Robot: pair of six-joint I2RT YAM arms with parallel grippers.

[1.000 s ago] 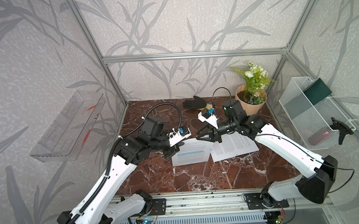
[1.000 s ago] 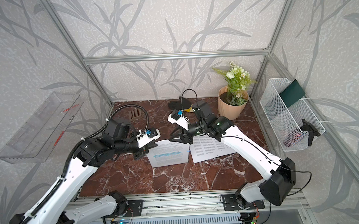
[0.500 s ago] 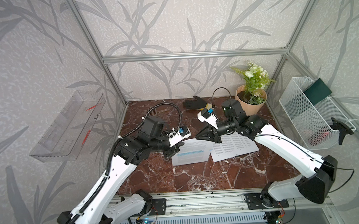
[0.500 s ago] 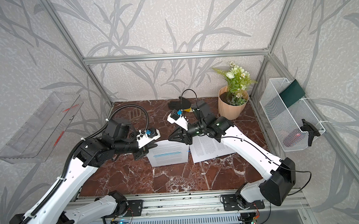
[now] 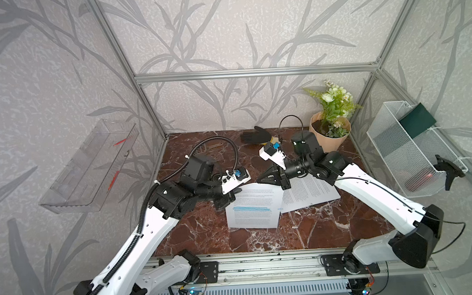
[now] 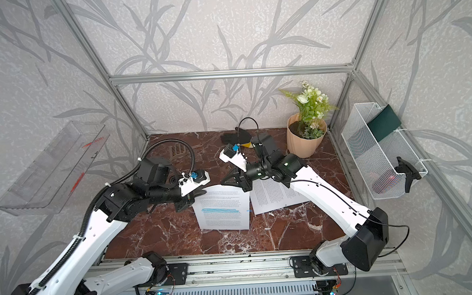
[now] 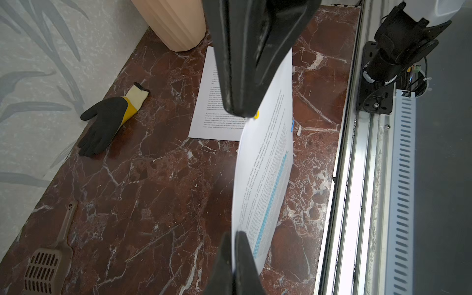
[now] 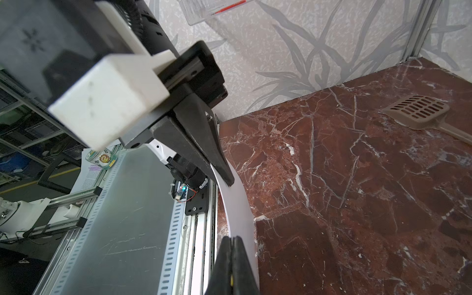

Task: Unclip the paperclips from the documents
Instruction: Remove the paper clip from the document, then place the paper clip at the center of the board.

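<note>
Grey wallpaper printed with darker leafy stems (image 5: 223,29) is covering the walls on three sides, and silver aluminium framing bars (image 5: 253,73) are running across it and down the corners. A red-brown marble-patterned tabletop with white veins (image 5: 206,238) is forming the floor, and soft, even light is falling on it. A clear plastic tray (image 5: 86,172) is hanging on the left wall. A white wire-mesh basket (image 5: 390,145) is hanging on the right wall and holding a dark green flat card (image 5: 417,119). A peach ribbed pot of white flowers and green leaves (image 5: 331,141) is standing in the tabletop's far right corner. A black work glove with a yellow cuff (image 5: 256,136) is lying at the far edge, and a brown slotted plastic scoop (image 6: 178,149) is lying near the far left corner. A silver metal rail (image 5: 263,264) is running along the near edge.
</note>
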